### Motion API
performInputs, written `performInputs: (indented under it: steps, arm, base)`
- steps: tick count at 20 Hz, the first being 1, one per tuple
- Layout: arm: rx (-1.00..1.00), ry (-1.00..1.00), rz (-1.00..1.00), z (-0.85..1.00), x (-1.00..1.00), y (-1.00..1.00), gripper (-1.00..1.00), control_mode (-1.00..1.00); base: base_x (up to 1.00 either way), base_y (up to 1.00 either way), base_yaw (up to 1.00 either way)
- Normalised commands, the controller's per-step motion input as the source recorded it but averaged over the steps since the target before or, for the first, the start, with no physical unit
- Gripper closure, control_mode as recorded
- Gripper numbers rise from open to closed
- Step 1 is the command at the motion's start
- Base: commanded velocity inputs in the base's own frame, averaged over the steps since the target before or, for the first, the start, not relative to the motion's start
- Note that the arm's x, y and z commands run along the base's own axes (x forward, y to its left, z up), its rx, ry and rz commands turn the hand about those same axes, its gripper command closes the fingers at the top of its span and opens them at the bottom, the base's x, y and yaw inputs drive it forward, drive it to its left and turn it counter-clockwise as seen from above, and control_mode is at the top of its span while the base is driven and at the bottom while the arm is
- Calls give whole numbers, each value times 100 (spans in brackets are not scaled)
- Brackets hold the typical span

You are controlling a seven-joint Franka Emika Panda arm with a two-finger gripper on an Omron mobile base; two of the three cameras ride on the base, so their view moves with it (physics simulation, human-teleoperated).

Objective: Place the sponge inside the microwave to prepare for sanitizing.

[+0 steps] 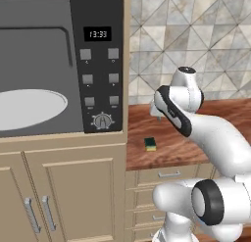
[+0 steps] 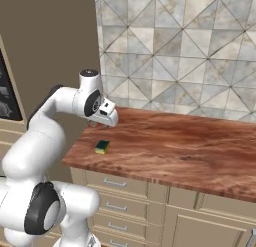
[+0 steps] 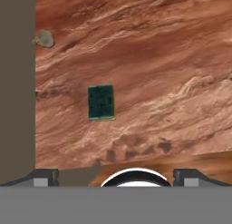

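A kitchen: built-in microwave point(image 1: 59, 64), wooden countertop point(image 2: 190, 146), beige drawers point(image 2: 120, 191), and tiled backsplash point(image 2: 180, 46).

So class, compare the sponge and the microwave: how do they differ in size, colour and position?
The sponge is tiny; the microwave is large. The sponge is yellow and green; the microwave is black with a grey inside. The sponge lies on the wooden counter; the microwave is built into the cabinet, door open.

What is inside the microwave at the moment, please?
Inside the microwave lies a white turntable with nothing on it; its left part is cut off. The sponge lies on the counter.
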Motion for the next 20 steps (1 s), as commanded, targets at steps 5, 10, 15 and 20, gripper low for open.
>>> performInputs:
  steps: [5,10,15,20]
  arm:
    - [0,0,0,-55,56,9,-100,-100]
    - [0,3,0,-47,63,9,-100,-100]
    - [0,2,1,-40,38,0,-100,-100]
    - [0,10,3,-48,13,1,-100,-100]
  base:
    - [0,0,0]
    - [0,0,0]
    - [0,0,0]
    - [0,0,0]
